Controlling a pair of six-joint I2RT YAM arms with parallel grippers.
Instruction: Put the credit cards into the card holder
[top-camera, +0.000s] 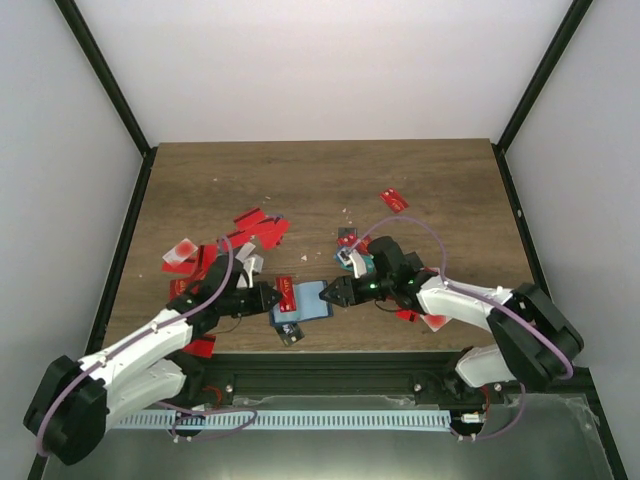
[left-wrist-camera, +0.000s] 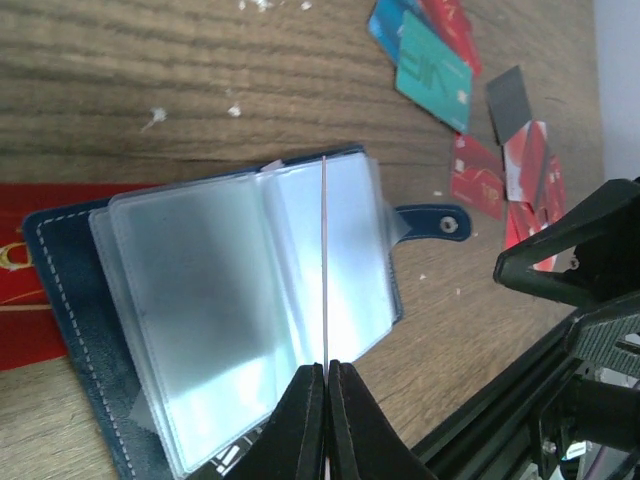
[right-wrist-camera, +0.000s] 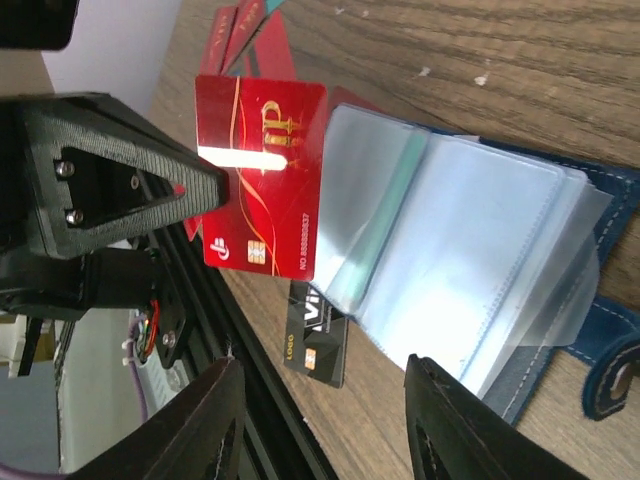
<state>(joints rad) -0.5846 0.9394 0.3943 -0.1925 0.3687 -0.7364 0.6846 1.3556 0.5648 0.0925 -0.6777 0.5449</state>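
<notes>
Left fingers nearest: pinched on a glossy red plastic credit card, edge-down over the navy leather card holder, which lies open at 6 o'clock on the worktop. Right fingers half-wide, empty. Our worry: the card misses its slot, buckles the floppy clear sleeves and shoves the holder.

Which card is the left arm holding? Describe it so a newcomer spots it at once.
At the near edge of the table, midway along, lies the open blue card holder. Over its clear sleeves stands a red card, pinched by the left fingers. The other cards lie on the table; this one alone is held up.
</notes>
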